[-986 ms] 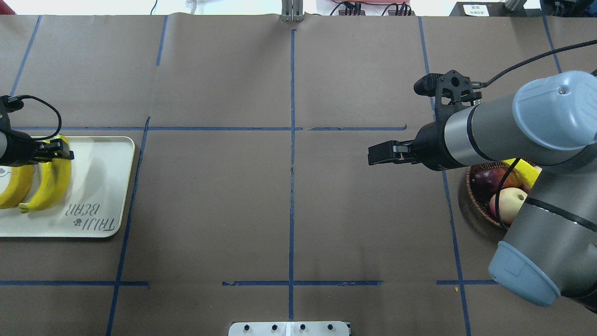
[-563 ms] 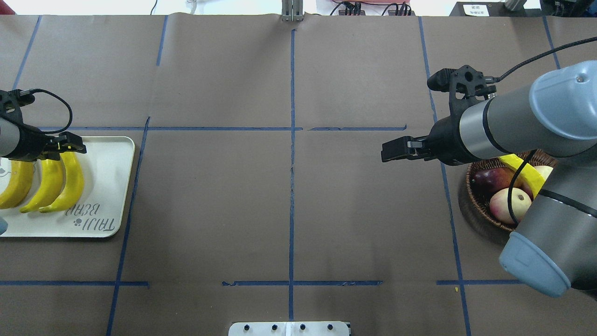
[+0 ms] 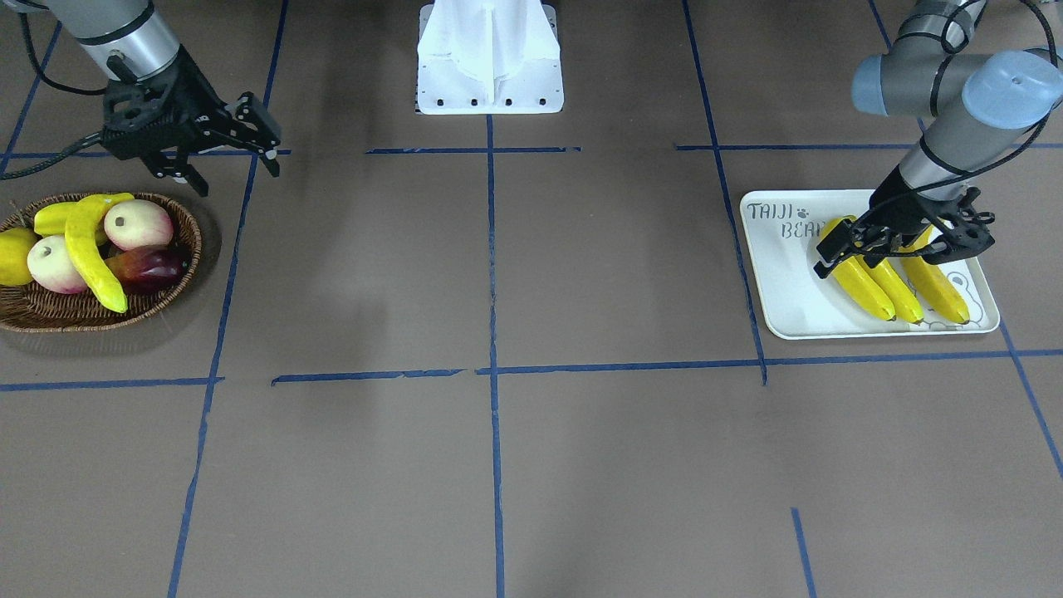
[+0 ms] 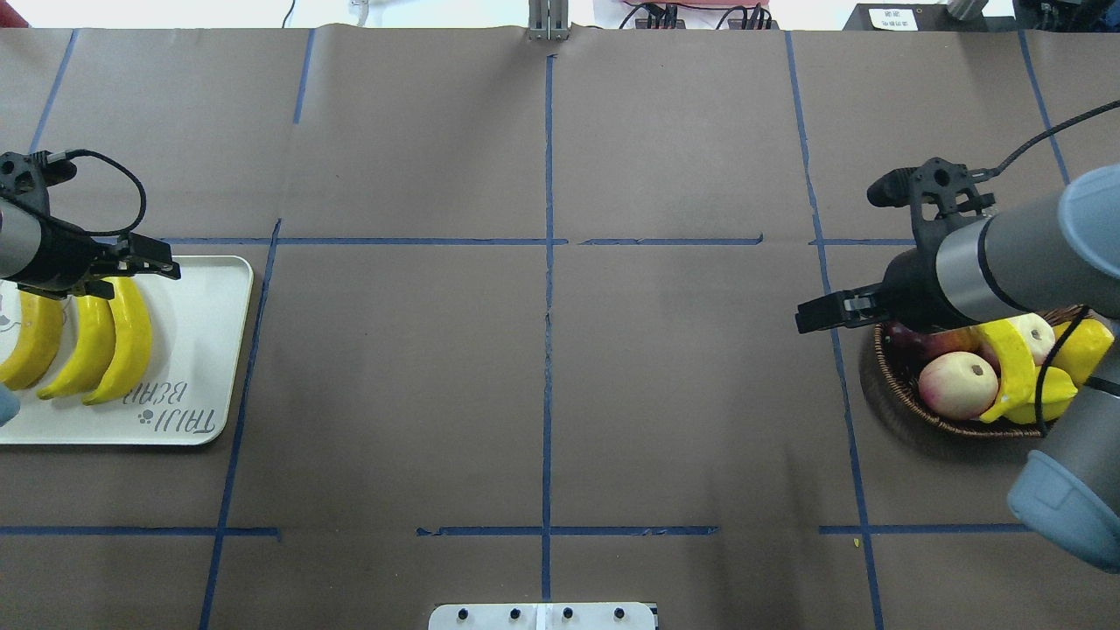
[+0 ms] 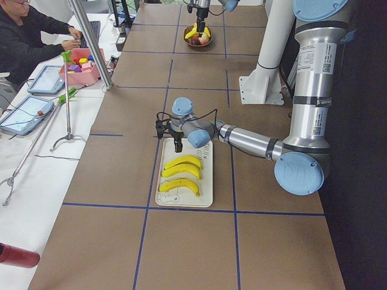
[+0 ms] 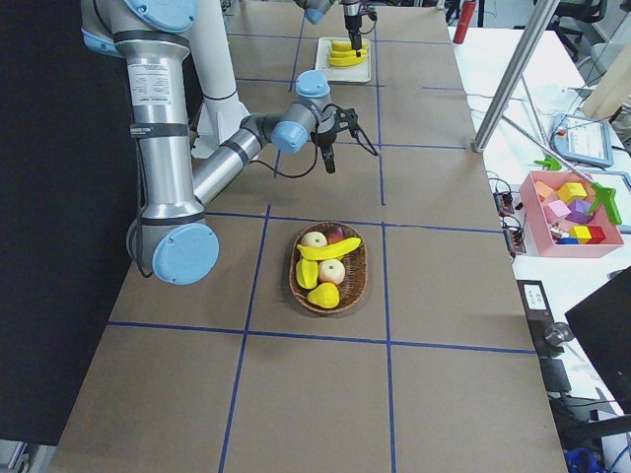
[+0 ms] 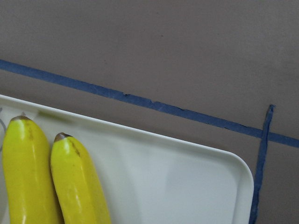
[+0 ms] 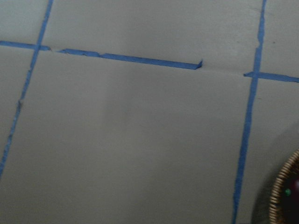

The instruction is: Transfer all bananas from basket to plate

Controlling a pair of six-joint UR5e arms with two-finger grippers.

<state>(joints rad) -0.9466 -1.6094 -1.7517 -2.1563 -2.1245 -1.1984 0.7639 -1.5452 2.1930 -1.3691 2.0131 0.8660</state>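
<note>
hovering spread over three bananas (image 3: 889, 284) on the plate (image 3: 789, 309), the left claw (image 3: 840, 256) is empty. right claw (image 3: 238, 178) spread near the basket (image 3: 50, 316).

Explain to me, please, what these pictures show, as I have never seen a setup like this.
These show two robot arms at one table, photographed at the same moment by six cameras. One camera is overhead behind the robot, one faces it, one stands at each table end, and one sits on each wrist.

The table is covered in brown paper marked with blue tape lines. The left gripper hangs open over a pale white rectangular tray, where three long yellow bananas lie side by side. The right gripper, open and empty, hovers near a round brown wicker basket. The basket holds the fourth yellow banana among other fruit. Nothing is being held.
</note>
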